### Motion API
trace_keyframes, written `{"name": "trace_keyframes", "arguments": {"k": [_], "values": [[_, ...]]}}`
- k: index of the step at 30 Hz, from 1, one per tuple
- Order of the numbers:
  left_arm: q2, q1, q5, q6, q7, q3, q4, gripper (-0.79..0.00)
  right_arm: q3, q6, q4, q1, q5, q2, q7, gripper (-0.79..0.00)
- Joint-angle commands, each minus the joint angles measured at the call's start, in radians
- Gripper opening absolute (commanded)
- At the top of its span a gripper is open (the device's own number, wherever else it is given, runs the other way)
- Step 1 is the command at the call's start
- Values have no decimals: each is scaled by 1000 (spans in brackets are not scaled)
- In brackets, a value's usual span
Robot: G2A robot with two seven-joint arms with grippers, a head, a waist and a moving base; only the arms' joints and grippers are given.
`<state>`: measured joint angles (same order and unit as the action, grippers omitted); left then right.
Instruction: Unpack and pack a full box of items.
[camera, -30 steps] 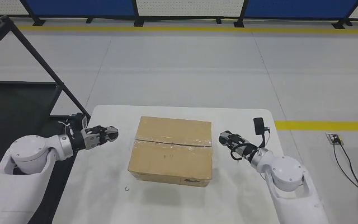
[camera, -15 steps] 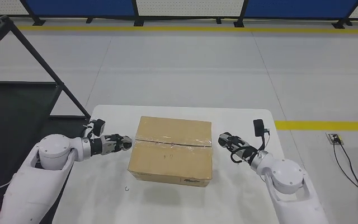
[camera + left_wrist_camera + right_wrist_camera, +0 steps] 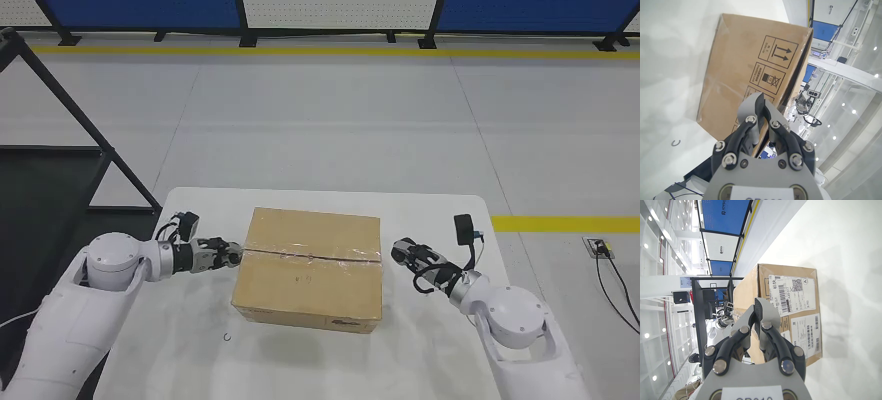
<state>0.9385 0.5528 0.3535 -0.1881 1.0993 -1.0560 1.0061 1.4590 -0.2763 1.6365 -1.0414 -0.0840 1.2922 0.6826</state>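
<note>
A closed brown cardboard box (image 3: 310,270), taped along its top seam, stands in the middle of the white table (image 3: 190,340). My left gripper (image 3: 230,253) is shut and empty, its tips at the box's left edge level with the seam. In the left wrist view the left gripper (image 3: 761,100) is pressed together in front of the box (image 3: 753,60) side that carries printed handling symbols. My right gripper (image 3: 400,248) is shut and empty just off the box's right side. In the right wrist view the right gripper (image 3: 757,307) faces the box (image 3: 800,321) end with shipping labels.
A small metal ring (image 3: 228,336) lies on the table in front of the box's left corner; the left wrist view shows the ring (image 3: 676,143) too. A black frame stand (image 3: 60,110) rises off the table's left. Bare tabletop lies on both sides of the box.
My left gripper has moved right across the table, from well left of the box up to its left edge. The right gripper has barely shifted.
</note>
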Motion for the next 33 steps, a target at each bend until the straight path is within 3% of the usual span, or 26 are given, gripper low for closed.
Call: {"name": "trace_keyframes", "arguments": {"k": [1, 11, 16, 20, 24, 33], "values": [[5, -10, 3, 2, 2, 10, -17, -785, -3, -2, 1, 1, 1, -1, -1, -785], [36, -60, 3, 3, 5, 68, -122, -785, -24, -3, -17, 21, 8, -6, -8, -785], [44, -91, 58, 25, 5, 46, -198, -785, 4, 22, -34, 19, 38, -12, -19, -785], [31, -107, 107, 60, 1, -15, -225, -785, 46, 57, -41, 8, 85, -18, -16, -785], [7, -94, 152, 85, 0, -96, -215, -785, 21, 101, -48, 18, 92, -23, 73, -785], [-40, 17, 188, 66, -36, -230, -76, -785, -118, 107, -147, 141, 40, -18, 155, -785]]}}
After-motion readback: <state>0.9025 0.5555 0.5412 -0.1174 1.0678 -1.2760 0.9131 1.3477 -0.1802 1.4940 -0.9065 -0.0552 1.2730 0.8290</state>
